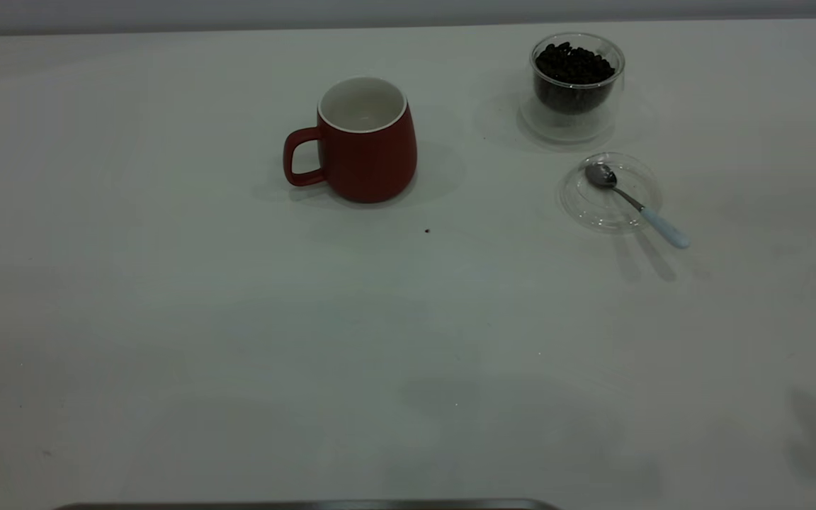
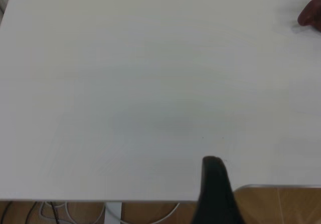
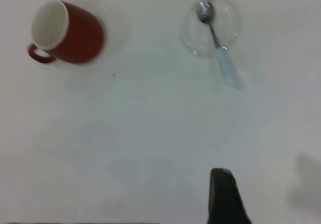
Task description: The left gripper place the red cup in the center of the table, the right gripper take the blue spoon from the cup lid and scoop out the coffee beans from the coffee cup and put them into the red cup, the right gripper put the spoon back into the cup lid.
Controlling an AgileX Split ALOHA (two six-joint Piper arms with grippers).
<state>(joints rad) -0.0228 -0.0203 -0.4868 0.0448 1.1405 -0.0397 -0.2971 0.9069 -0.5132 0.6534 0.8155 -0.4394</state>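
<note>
From my station, each wrist camera shows only one dark finger: the left gripper's finger near the table edge, the right gripper's finger over bare tabletop, so I cannot tell either one's opening. Farther out, the blue spoon lies with its bowl in the cup lid, handle over the rim. The red cup stands upright mid-table, handle leftward. Farthest, the coffee cup holds the coffee beans.
</note>
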